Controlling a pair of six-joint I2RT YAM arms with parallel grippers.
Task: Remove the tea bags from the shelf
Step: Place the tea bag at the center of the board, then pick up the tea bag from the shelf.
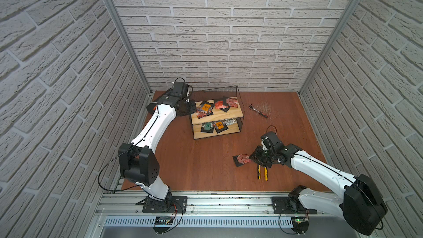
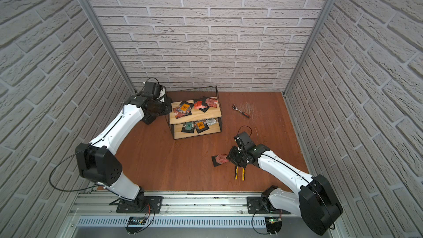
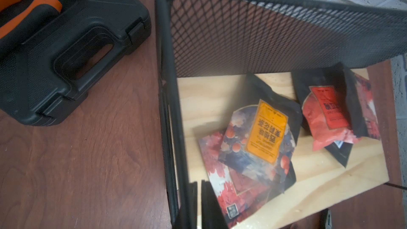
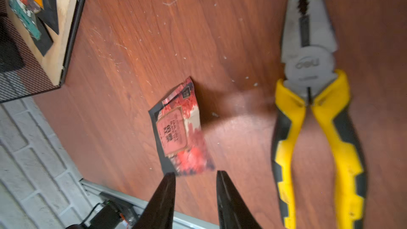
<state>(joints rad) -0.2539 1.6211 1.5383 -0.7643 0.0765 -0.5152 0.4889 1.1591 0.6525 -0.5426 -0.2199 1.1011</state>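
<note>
**One red tea bag [image 4: 180, 133] off the shelf [image 1: 215, 120]**

In front of the shelf, the right gripper [image 4: 195, 172] stands open. The sachet lies flat just off its tips, long axis roughly parallel to the shelf's front. Other tea bags [image 1: 207, 107] lie skewed on both boards. The left gripper [image 3: 198, 186], closed, sits at the upper board's end.

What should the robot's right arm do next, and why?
Probably lift the right gripper away and swing it toward the shelf. Its jaws stand open, and the red tea bag lies on the table just past the fingertips, not between them, so that one looks done. More tea bags lie on both shelf boards, waiting to be taken off.
</note>
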